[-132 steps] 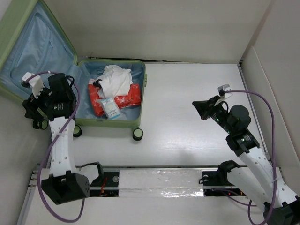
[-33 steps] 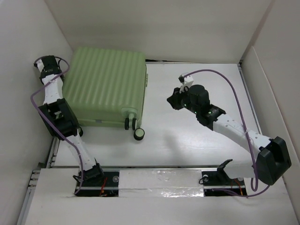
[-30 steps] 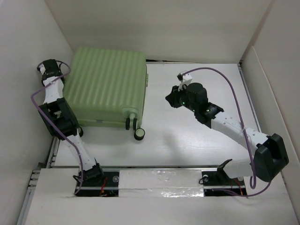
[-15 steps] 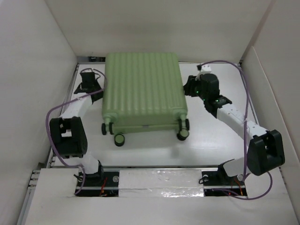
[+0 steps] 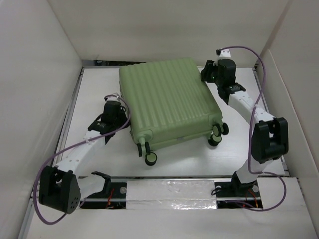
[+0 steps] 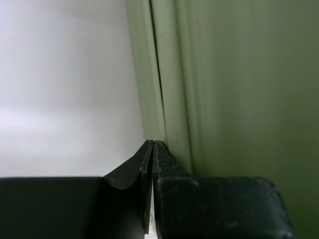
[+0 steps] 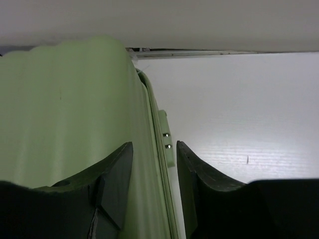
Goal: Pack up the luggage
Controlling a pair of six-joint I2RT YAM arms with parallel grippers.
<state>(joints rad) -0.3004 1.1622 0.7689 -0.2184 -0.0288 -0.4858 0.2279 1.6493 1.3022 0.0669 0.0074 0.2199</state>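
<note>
green hard-shell suitcase (image 5: 169, 104) swung crooked since before, left tool (image 6: 152, 145) clenched empty at its seam (image 6: 158, 99) (only wrist cam shows it), right tool (image 7: 154, 145) released astride the rim

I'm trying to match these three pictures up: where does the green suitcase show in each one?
Top external: the luggage lies closed in the middle of the picture, its wheels toward the near edge.
Left wrist: it fills the right half, very close and blurred.
Right wrist: its ribbed shell fills the left half.
Shared landmark: the white table beside it, seen in all three.
</note>
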